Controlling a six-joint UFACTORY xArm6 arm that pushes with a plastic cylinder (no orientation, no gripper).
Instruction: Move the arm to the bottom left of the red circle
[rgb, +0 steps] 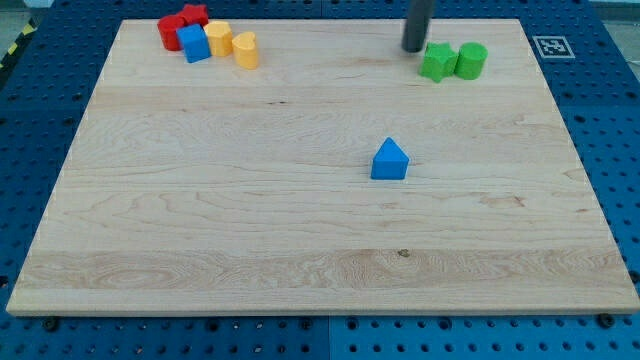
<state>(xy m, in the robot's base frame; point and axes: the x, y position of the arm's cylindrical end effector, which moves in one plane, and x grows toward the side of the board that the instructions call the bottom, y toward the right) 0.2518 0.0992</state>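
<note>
The red circle sits at the view's top left corner of the board, in a cluster with a red star, a blue block, a yellow block and a yellow cylinder. My tip is near the view's top, right of centre, far to the right of the red circle. It stands just left of a green star, with a green cylinder beside that. A blue triangle block lies near the board's middle, below my tip.
The wooden board lies on a blue perforated table. A black and white marker tag sits off the board's top right corner.
</note>
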